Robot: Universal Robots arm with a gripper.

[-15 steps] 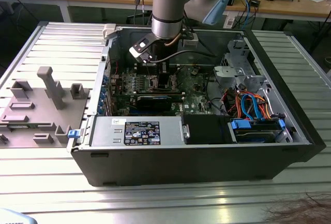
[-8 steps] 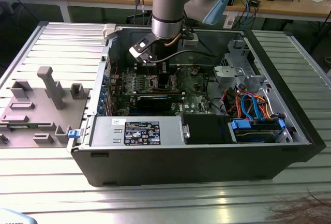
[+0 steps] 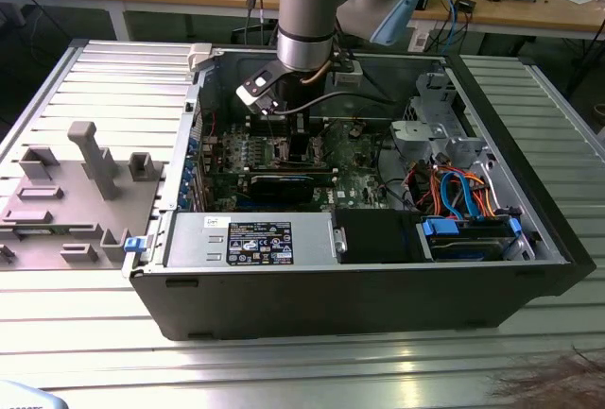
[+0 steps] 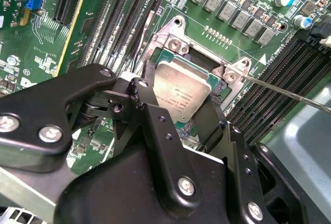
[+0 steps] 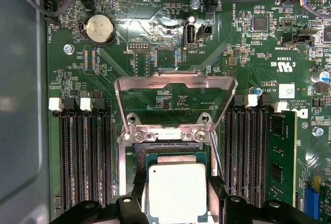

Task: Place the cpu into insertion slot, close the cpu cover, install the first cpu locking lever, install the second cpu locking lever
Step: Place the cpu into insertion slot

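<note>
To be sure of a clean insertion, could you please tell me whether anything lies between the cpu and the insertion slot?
Nothing visible does. The end effector holds the cpu right over the insertion slot, and the cpu cover stands swung up at the slot's edge, off its opening.

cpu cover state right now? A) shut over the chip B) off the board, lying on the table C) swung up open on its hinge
C: in the first wrist view the cpu cover stands swung up off the insertion slot, leaving the cpu in the gripper uncovered.
</note>
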